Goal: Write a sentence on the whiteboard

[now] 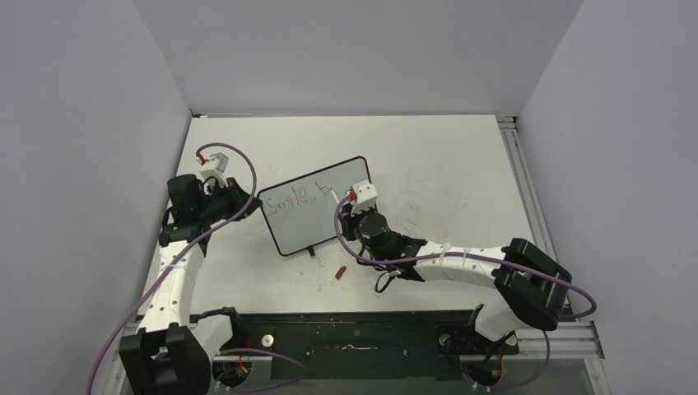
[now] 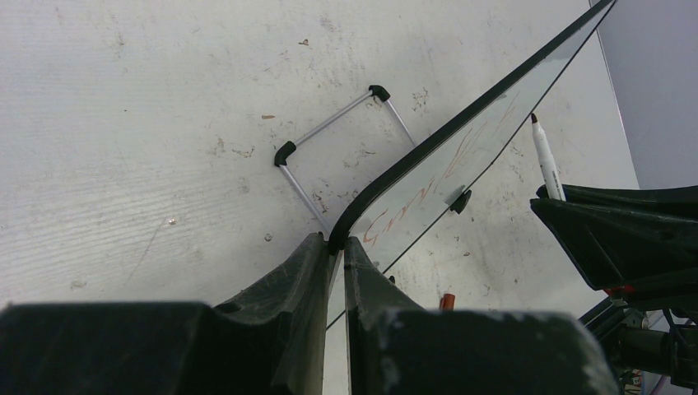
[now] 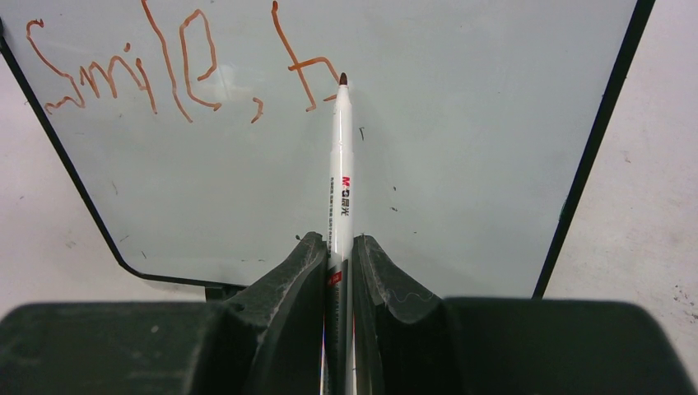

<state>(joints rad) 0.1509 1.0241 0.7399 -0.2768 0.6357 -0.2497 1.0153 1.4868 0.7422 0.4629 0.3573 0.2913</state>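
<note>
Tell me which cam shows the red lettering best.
Right wrist: the lettering is large, head-on, "Smile," legible, marker tip at the next stroke. Top external shows it small but upright; left wrist sees the whiteboard nearly edge-on, letters foreshortened.

Table: white flat tabletop (image 1: 444,156), scuffed, dark-specked.
Cap: small red plastic marker cap (image 1: 340,272), lying loose on it, my near side.
Pen: slim white marker pen (image 3: 342,164), reddish tip pointing away from me.
Rail: silver metal rail (image 1: 520,181), right table edge.
</note>
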